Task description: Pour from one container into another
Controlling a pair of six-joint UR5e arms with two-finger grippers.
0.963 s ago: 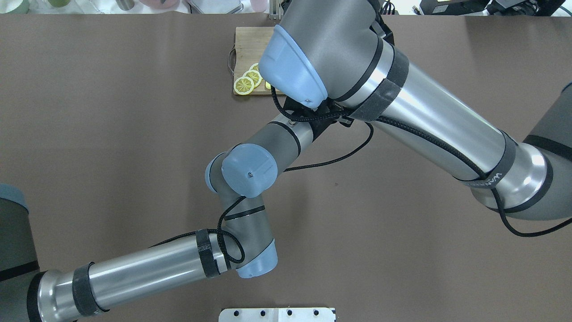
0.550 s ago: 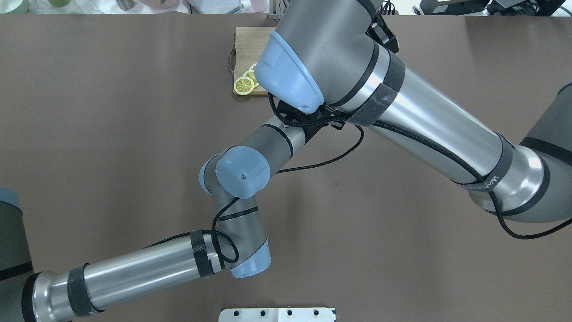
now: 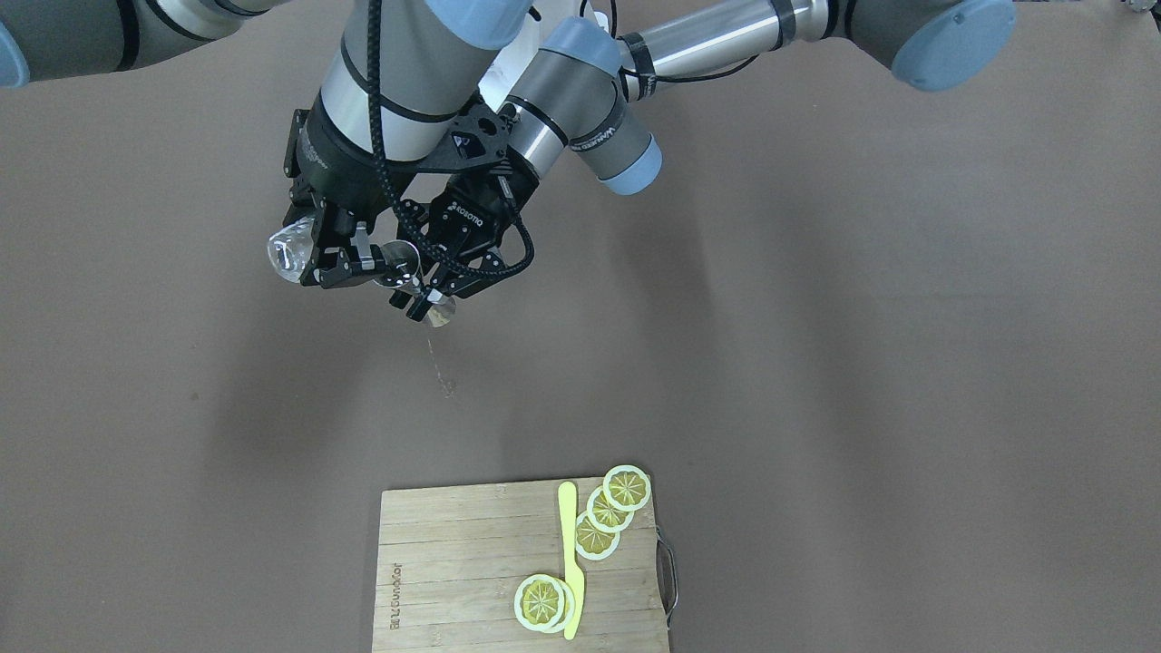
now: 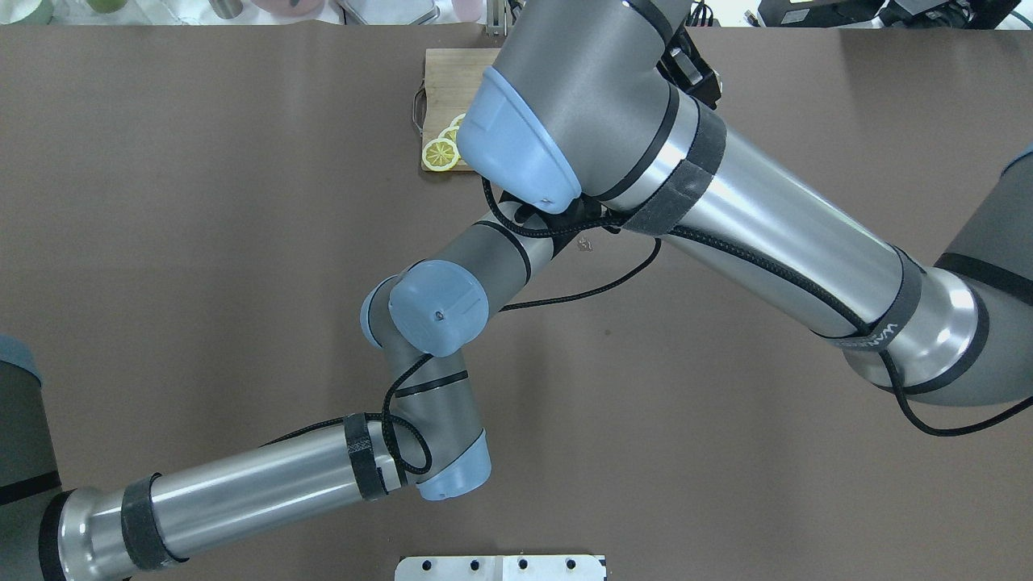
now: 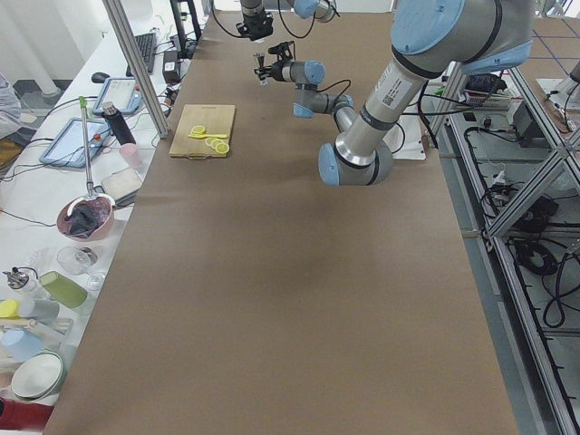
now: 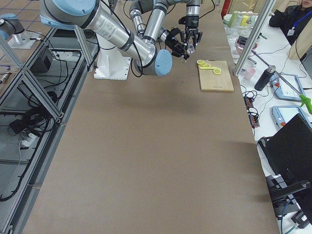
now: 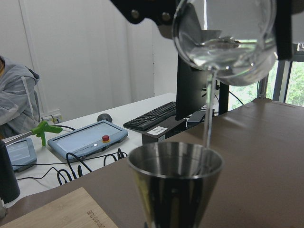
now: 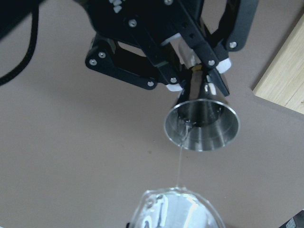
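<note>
The right gripper [image 3: 331, 263], closed on the tilted glass cup [image 7: 223, 42], pours a thin stream [image 7: 207, 114] into the steel jigger [image 7: 175, 180]. The left gripper [image 8: 198, 76] clamps the jigger upright in mid-air just below the cup. The stream lands close to the jigger's rim, so a slow tilt and a more central aim look wise.

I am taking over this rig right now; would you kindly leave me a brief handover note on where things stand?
Right pincer: shut on the glass cup, which is tipped above the jigger.
Left pincer: shut on the jigger at its waist, upright and off the table.
Done: both are lifted and the pour is under way, with a thin stream running from the cup into the jigger's open cone.
Left: the cup has liquid in it; finish the pour, then tip the cup back upright.
</note>
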